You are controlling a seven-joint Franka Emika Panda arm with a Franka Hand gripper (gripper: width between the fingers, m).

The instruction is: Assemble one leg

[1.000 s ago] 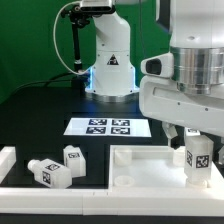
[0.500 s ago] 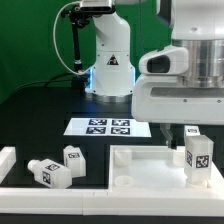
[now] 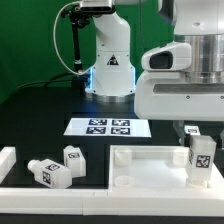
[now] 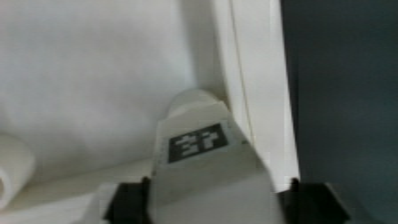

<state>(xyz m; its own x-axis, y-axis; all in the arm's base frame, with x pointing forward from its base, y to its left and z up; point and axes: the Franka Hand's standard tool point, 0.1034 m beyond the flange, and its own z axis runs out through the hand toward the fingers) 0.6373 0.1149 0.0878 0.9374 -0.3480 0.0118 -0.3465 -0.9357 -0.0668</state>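
One leg [image 3: 199, 160], a chunky white post with a black-and-white tag, stands upright on the near right corner of the large white panel [image 3: 150, 165]. My gripper [image 3: 197, 132] is at its top, jaws closing around it. In the wrist view the same leg [image 4: 210, 160] lies between and beyond my two dark fingertips [image 4: 128, 200], its tag facing the camera, beside the panel's raised rim [image 4: 249, 70]. Two more legs [image 3: 72, 157] [image 3: 48, 172] lie loose on the exterior view's left.
The marker board [image 3: 108, 127] lies on the dark table behind the panel. The arm's base [image 3: 110, 60] stands at the back. A white wall [image 3: 8, 160] borders the exterior view's left and front. A rounded white shape [image 4: 9, 175] sits near the leg in the wrist view.
My gripper and hand have turned at the leg, and the jaws have drawn closer together. The leg has stayed standing on the panel's corner.
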